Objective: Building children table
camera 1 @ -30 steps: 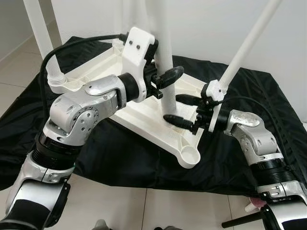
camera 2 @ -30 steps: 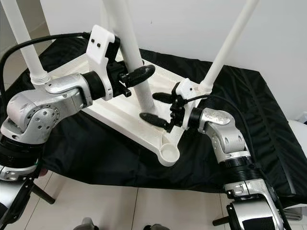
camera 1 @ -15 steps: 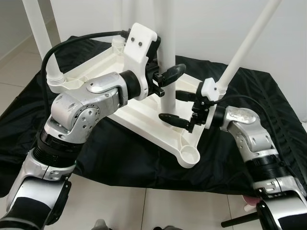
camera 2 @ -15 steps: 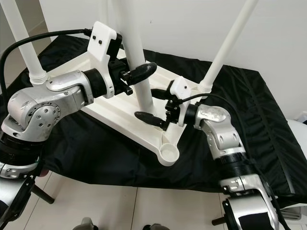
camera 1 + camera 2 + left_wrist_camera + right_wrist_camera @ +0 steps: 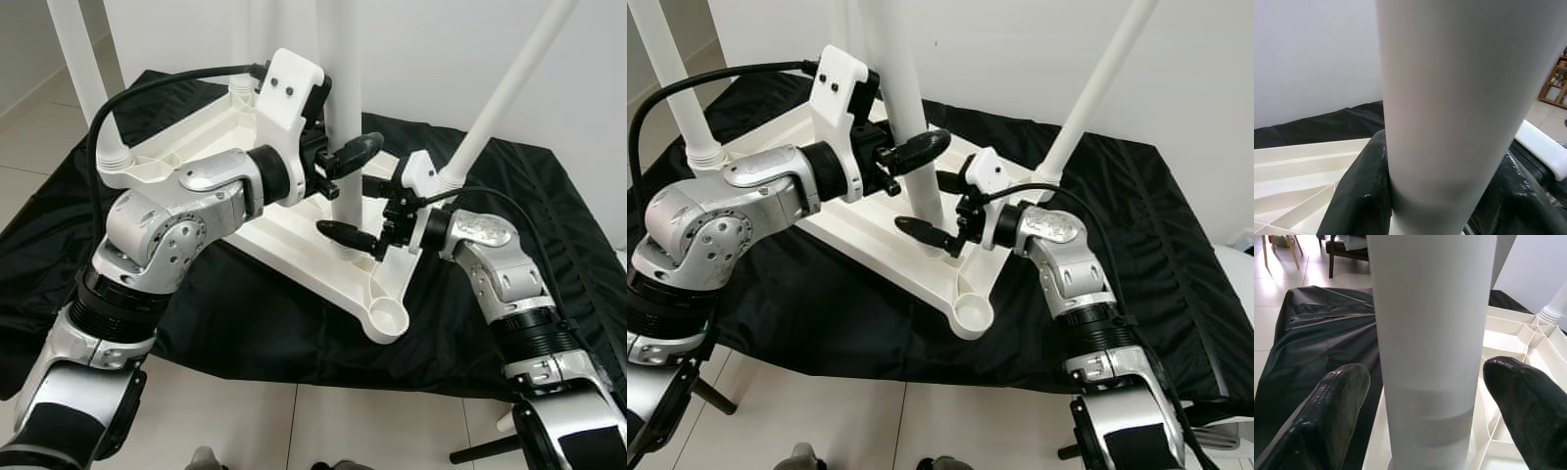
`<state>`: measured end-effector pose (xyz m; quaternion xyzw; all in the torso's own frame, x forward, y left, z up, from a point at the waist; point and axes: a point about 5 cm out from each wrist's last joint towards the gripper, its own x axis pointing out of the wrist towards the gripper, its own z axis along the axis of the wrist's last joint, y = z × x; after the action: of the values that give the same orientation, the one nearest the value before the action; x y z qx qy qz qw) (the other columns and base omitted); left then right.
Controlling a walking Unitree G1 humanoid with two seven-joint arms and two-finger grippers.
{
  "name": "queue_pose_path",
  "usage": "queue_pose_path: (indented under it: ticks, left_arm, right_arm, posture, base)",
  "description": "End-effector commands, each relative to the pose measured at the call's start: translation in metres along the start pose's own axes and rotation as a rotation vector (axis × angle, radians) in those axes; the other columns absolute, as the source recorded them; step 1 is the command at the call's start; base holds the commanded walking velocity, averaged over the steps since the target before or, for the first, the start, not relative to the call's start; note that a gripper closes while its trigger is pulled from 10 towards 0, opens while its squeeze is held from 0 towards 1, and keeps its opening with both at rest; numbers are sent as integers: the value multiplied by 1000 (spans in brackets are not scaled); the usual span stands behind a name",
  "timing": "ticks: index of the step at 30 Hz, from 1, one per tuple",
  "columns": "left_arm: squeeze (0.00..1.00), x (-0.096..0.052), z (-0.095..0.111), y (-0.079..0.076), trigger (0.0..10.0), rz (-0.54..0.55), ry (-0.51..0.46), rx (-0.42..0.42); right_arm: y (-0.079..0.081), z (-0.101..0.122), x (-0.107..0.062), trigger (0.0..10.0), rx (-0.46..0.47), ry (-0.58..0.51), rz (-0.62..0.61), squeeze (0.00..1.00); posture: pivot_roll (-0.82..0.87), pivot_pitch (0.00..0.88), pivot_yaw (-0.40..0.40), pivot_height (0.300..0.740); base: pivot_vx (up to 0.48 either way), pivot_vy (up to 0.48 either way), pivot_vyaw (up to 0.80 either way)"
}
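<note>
Tabletop, white and upside down, lies on a black sheet over pale tiles, a wall behind at 12 o'clock. Three legs rise from it; the held leg stands upright, long axis vertical, base at the tabletop. Left gripper pinches that leg between its fingers. Right gripper, from 3 o'clock, straddles the leg lower down, fingers wide and apart from it. An empty socket sits at the 6 o'clock corner.
</note>
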<state>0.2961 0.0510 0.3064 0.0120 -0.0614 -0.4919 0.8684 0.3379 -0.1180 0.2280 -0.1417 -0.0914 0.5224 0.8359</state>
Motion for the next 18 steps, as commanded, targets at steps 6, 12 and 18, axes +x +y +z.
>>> queue_pose_path:
  ticks: [6,12,18]
  left_arm:
    - [0,4,10,-22,10000,-259,-22,38]
    - [0,4,10,-24,10000,-263,-22,37]
    - [0,4,12,-24,10000,-267,-27,40]
  right_arm:
    - [-5,-2,0,3294,19,16,-26,0]
    - [-7,-4,1,0,36,25,-39,0]
    - [-10,-5,2,0,47,24,-62,0]
  posture:
    - [38,64,-113,740]
    - [39,67,-115,740]
    - [39,67,-115,740]
  base:
    - [0,0,0]
    - [0,0,0]
    - [0,0,0]
